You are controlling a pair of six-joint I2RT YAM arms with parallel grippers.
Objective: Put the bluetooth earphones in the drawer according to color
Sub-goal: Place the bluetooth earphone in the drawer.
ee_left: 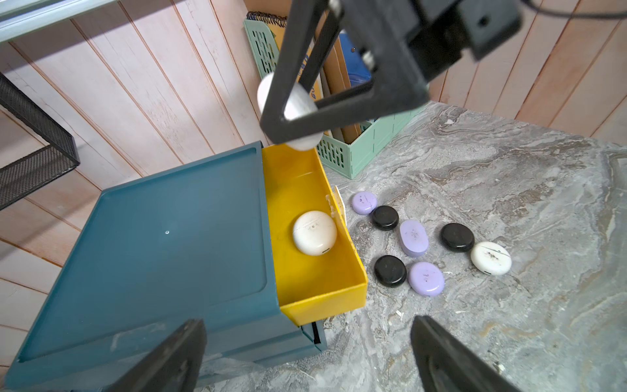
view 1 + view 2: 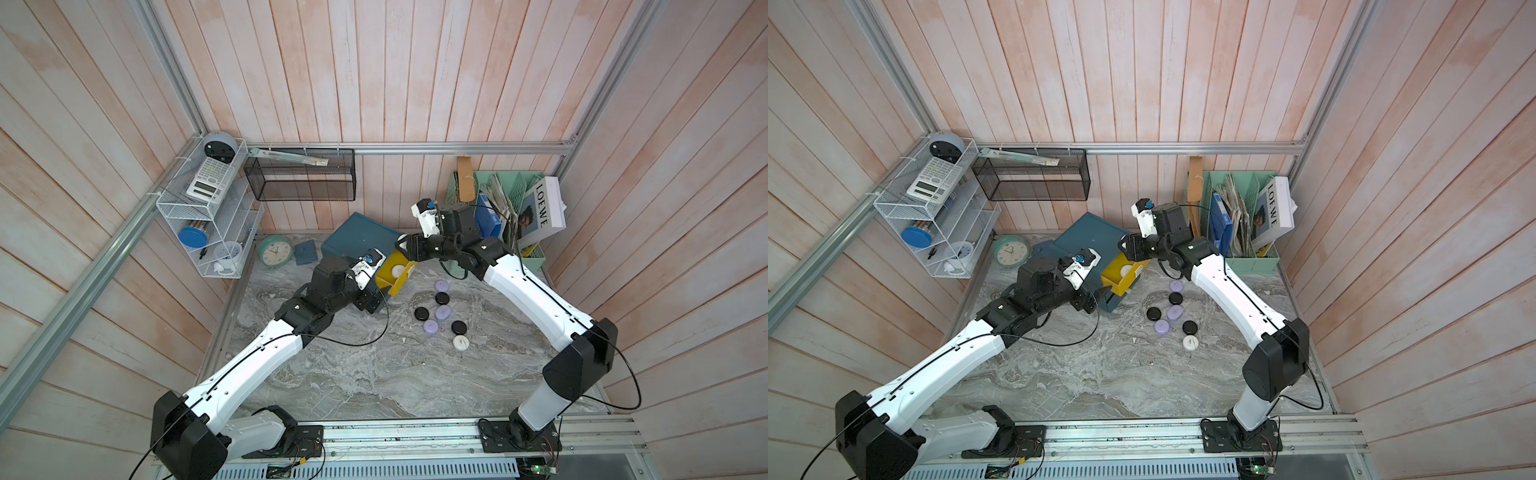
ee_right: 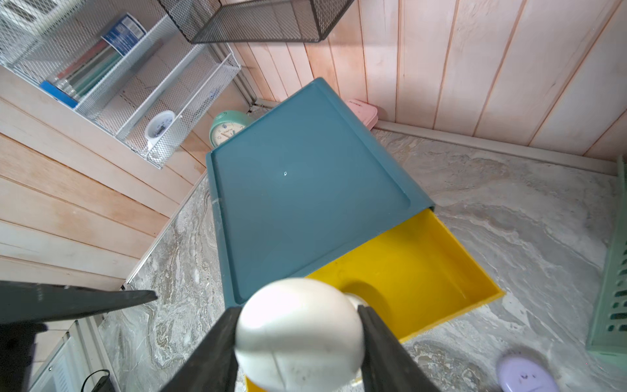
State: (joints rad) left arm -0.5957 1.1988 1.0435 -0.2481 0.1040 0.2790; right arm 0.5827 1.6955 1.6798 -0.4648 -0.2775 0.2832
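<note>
Hovering over the yellow drawer (image 3: 424, 271), right gripper (image 3: 298, 314) pinches a white case (image 3: 298, 342)

You see: dark teal cabinet (image 1: 152, 237), yellow drawer (image 1: 305, 183). Gripped white case (image 3: 298, 339) plain; white case in the drawer (image 1: 315, 232) plain; speckled white case (image 1: 491, 258), dark marks. Three lilac cases (image 1: 413, 237), dark-flecked; three glossy black cases (image 1: 457, 237). Your tabletop (image 1: 509, 163): grey, marble-veined.

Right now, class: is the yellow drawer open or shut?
Open. The yellow drawer sticks out from the teal cabinet, its inside exposed, with one white earphone case lying in it.
</note>
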